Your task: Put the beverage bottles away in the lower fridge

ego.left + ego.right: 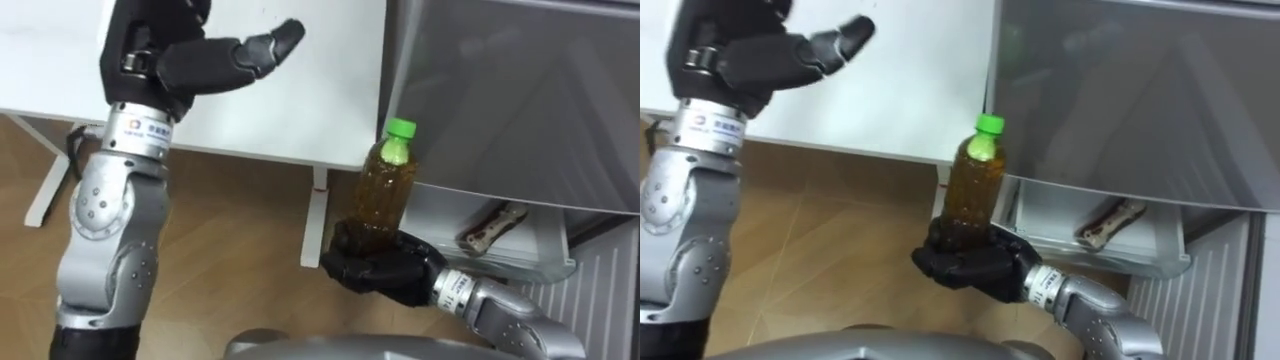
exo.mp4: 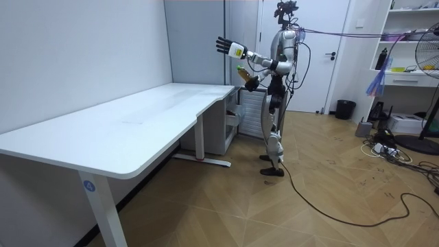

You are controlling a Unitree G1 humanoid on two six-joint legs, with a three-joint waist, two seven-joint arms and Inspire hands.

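Observation:
A brown drink bottle [image 1: 384,196] with a green cap [image 1: 401,128] stands upright in my right hand [image 1: 378,264], whose fingers curl round its base. The same bottle [image 1: 972,196] and right hand [image 1: 970,262] hang in front of the grey fridge [image 1: 520,90], just left of its open lower drawer [image 1: 500,245]. My left hand [image 1: 215,58] is raised over the white desk [image 1: 300,100], fingers straight and holding nothing. In the room view I stand at the desk's far end beside the fridge [image 2: 240,110], left hand [image 2: 222,46] lifted, bottle [image 2: 243,72] at chest height.
A wrapped item [image 1: 491,227] lies inside the lower drawer. The white desk's leg [image 1: 315,215] stands just left of the bottle. Wooden floor lies below. In the room view, a bin [image 2: 345,109], shelves [image 2: 411,41] and a fan [image 2: 426,82] stand behind me on the room view's right.

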